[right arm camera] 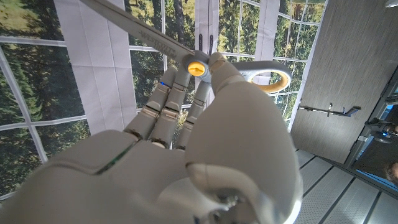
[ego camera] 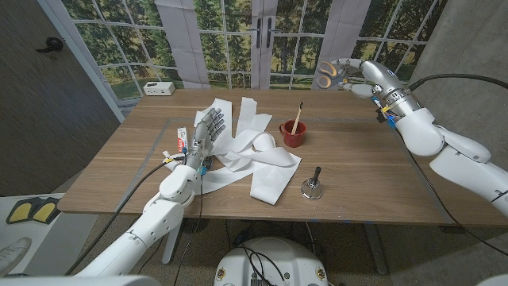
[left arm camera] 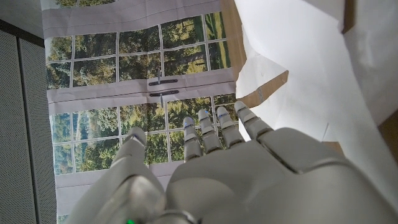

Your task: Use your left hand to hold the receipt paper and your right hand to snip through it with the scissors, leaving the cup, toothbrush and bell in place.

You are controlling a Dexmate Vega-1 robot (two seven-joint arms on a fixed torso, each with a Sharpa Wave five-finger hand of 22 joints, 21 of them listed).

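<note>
On the wooden desk [ego camera: 357, 171] the receipt paper [ego camera: 262, 155] lies uncut beside the cup [ego camera: 293, 133]. My left hand [ego camera: 208, 131] hovers over it, fingers spread, holding nothing. My right hand [ego camera: 357, 77] grips the scissors [ego camera: 329, 75] (raised, well apart). Holding and cutting both remain.

Left hand [ego camera: 208, 131] sits over the near-left edge of the receipt paper [ego camera: 266, 163], which spreads rightward from it. Beyond the paper's right side stands the cup [ego camera: 293, 133] with the toothbrush [ego camera: 298, 117] in it; the bell [ego camera: 311, 186] stands nearer. Right hand [ego camera: 367, 77] is raised past the far right edge, well apart, with the scissors [ego camera: 330, 75].
</note>
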